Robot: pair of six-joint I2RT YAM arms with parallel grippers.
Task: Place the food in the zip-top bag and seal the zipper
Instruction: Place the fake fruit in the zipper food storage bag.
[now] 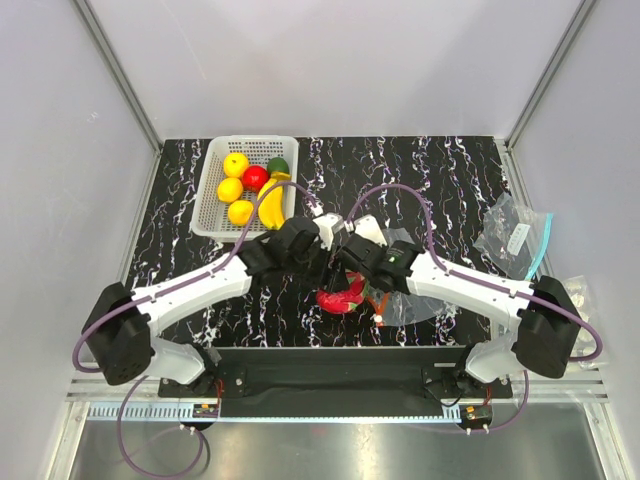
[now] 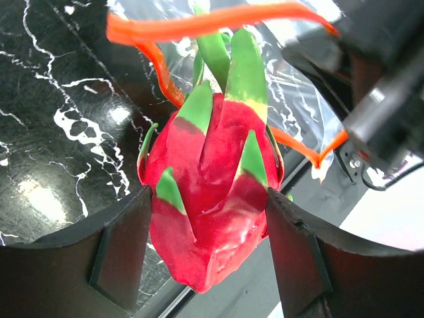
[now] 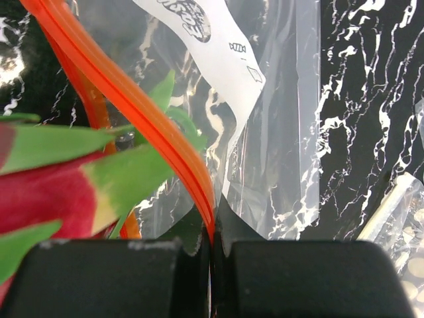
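Hanging between the pads of your left gripper (image 2: pixel 212 255), the dragon fruit (image 2: pixel 212 199) is clamped on both red flanks with its green leaf tips pointing away from the wrist. Those tips sit right at the looped red-orange zipper (image 2: pixel 199 25) of the zip-top bag (image 3: pixel 285 152). The red body looks to be outside the mouth, near the front edge of the table (image 1: pixel 450 180).

Your right gripper (image 3: pixel 212 265) has its fingers pressed together on the zipper strip, which runs straight down into the seam between them. That pinch lifts one lip so the mouth gapes toward the fruit.

You are at the insertion step for the first piece of food. The yellow banana bunch (image 1: pixel 272 203) and the round yellow-orange fruits (image 1: pixel 236 164) lie in the white mesh basket (image 1: pixel 212 190) at the far left, well apart from the bag. A second clear bag with a teal edge (image 1: pixel 515 238) lies at the right and is no part of this.

Next, you should probably push the fruit leaf-first through the orange loop while the right pinch keeps the lip raised. Let go only once the widest part is past the strip. The floppy film may fold over the leaves and block the way, so watch the near lip.
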